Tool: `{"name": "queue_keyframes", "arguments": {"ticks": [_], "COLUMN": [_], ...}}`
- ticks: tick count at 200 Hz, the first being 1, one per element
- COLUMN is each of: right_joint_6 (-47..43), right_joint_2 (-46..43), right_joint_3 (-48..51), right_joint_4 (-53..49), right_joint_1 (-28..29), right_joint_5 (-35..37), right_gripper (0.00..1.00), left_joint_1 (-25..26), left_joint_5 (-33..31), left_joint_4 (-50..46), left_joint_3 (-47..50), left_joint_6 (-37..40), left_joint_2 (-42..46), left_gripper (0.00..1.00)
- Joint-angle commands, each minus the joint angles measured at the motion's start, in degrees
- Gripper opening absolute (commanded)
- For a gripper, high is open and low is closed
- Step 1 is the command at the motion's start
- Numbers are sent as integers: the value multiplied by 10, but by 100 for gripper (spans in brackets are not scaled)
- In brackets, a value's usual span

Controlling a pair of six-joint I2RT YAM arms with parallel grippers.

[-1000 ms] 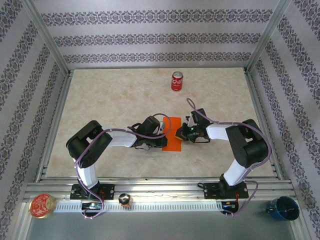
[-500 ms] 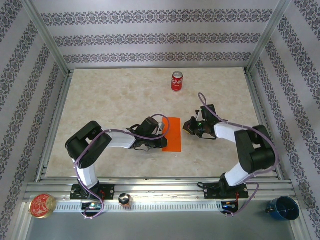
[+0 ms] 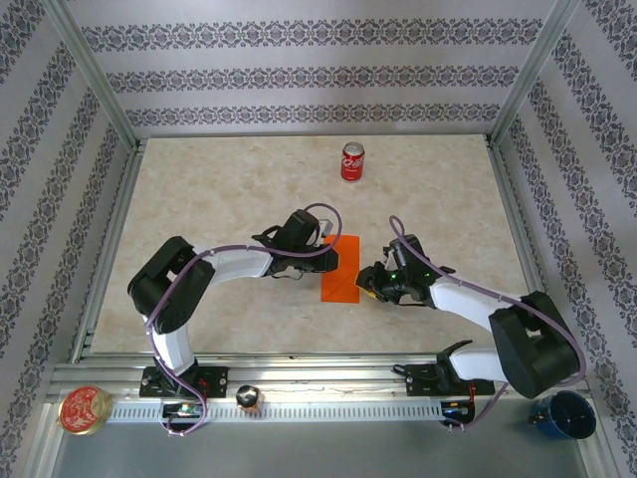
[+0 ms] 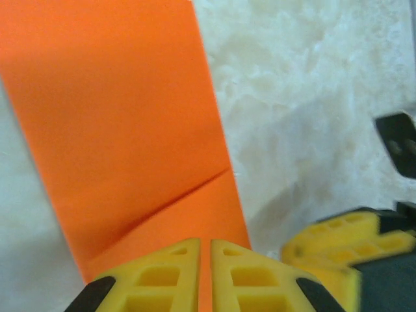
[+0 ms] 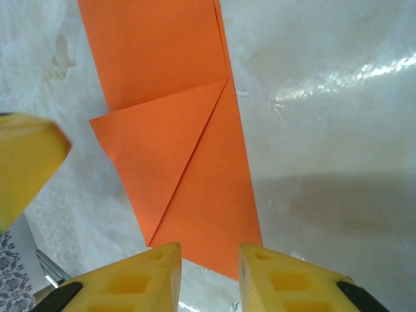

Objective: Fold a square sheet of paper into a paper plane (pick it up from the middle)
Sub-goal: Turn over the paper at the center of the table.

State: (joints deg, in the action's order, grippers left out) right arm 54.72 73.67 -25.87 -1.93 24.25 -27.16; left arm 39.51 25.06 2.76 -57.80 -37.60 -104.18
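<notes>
The square sheet of paper (image 3: 339, 271) is bright orange and lies flat on the table, folded to a long narrow strip that slants a little. The right wrist view shows a triangular flap folded across the paper (image 5: 175, 130). It is a strip, not a pointed paper plane. My left gripper (image 3: 326, 257) rests over the strip's left side. Its yellow jaws (image 4: 205, 260) are all but closed, with only a hairline gap and orange paper (image 4: 123, 110) beneath. My right gripper (image 3: 370, 283) stands open at the strip's right near end. That corner lies between its fingers (image 5: 209, 266), ungripped.
A red soda can (image 3: 352, 161) stands upright at the back of the marble-patterned table (image 3: 219, 189). Metal frame rails (image 3: 109, 249) and patterned walls border it. On the near ledge sit a round tin (image 3: 84, 409) and a blue cup (image 3: 563, 414).
My right gripper let go of the strip's right edge, swung out and came back farther forward with its jaws open. The left gripper shifted slightly farther back. The strip lies much as it did before.
</notes>
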Motion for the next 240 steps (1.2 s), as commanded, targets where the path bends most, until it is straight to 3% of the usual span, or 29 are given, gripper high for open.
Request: {"name": "queue_keyframes", "arguments": {"ticks": [1, 43, 150, 240], "right_joint_6": [28, 33, 30, 2], "right_joint_2": [-18, 9, 95, 131], "right_joint_3": [13, -3, -50, -109], "right_joint_4": [-11, -11, -20, 9], "right_joint_1": [7, 19, 48, 29], "right_joint_5": [22, -12, 5, -6], "right_gripper": [32, 32, 33, 48], "left_joint_1": [-8, -8, -8, -8], "left_joint_5": [14, 27, 30, 26], "left_joint_4": [-44, -47, -34, -33], "left_joint_3": [-9, -11, 21, 26], "left_joint_6": [32, 37, 17, 13], "left_joint_2": [-27, -48, -43, -33], "left_gripper": [11, 10, 8, 6]}}
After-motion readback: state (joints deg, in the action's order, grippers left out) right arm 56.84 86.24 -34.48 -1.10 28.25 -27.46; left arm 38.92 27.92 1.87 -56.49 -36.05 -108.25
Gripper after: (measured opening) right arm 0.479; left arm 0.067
